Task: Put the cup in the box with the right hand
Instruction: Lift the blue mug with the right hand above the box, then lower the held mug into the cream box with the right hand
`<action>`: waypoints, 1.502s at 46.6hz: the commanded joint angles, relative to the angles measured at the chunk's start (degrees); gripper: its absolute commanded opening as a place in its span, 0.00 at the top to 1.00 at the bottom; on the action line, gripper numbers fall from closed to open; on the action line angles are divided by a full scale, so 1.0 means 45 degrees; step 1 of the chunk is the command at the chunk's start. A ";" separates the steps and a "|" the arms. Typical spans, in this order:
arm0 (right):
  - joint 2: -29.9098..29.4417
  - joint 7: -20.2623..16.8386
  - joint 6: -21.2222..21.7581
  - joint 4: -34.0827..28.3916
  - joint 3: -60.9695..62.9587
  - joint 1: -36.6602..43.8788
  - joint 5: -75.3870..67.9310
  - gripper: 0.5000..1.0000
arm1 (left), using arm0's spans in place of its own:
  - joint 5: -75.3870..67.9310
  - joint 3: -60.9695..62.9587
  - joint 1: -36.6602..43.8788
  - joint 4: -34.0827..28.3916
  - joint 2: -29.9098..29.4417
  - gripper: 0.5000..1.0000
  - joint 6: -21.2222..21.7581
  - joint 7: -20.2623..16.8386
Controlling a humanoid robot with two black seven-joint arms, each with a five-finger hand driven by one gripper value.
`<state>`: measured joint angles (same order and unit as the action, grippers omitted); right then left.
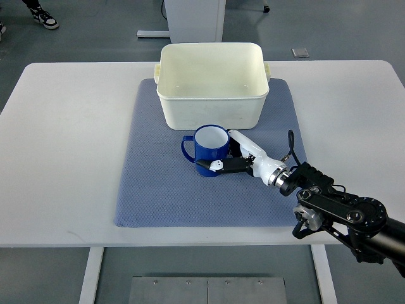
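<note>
A blue cup (207, 152) with a white inside stands upright on the blue-grey mat (152, 177), its handle to the left, just in front of the cream box (212, 85). My right hand (229, 154) comes in from the lower right. Its fingers (243, 143) reach along the cup's right side and its thumb (215, 166) lies against the cup's near side. The hand wraps the cup, which still rests on the mat. The box is open at the top and holds nothing. The left arm is out of view.
The mat lies on a white table (63, 139). A person's shoe (44, 18) shows on the floor at the top left. A white pedestal (193, 19) stands behind the table.
</note>
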<state>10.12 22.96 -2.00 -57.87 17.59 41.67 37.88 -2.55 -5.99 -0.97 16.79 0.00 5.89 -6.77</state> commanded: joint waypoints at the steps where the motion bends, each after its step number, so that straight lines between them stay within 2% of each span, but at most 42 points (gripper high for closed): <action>1: 0.0505 0.0249 0.0074 -0.0496 -0.0002 0.0038 0.0000 1.00 | 0.0000 -0.0016 0.0000 0.0000 0.0000 0.00 0.0000 0.0000; 21: 0.4332 0.0464 0.0015 -0.4520 0.0155 0.0662 -0.0020 1.00 | 0.0000 -0.0016 0.0000 0.0000 0.0000 0.00 0.0000 0.0000; 33: 0.5584 0.0210 0.0152 -0.4795 0.0780 0.2108 -0.0430 1.00 | 0.0000 -0.0016 0.0000 0.0000 0.0000 0.00 0.0000 0.0000; 36: 0.5779 -0.0277 0.0152 -0.4698 0.0799 0.3063 -0.0820 1.00 | 0.0000 -0.0016 0.0000 0.0000 0.0000 0.00 0.0000 0.0000; 47: 0.5390 -0.1000 0.0132 -0.3898 0.0799 0.4548 -0.1367 1.00 | 0.0000 -0.0016 0.0000 0.0000 0.0000 0.00 0.0000 0.0020; 54: 0.4024 -0.1371 0.0093 -0.2415 0.0780 0.5173 -0.1387 1.00 | 0.0000 0.0003 0.0000 0.0000 0.0000 0.00 0.0000 0.0000; 70: 0.1250 -0.1430 0.0093 0.0789 0.0740 0.5643 -0.1328 1.00 | 0.0000 -0.0016 0.0000 0.0000 0.0000 0.00 0.0000 0.0000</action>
<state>17.88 16.51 -1.49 -56.56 20.98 67.05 31.73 -2.55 -6.04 -0.97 16.79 0.00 5.89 -6.75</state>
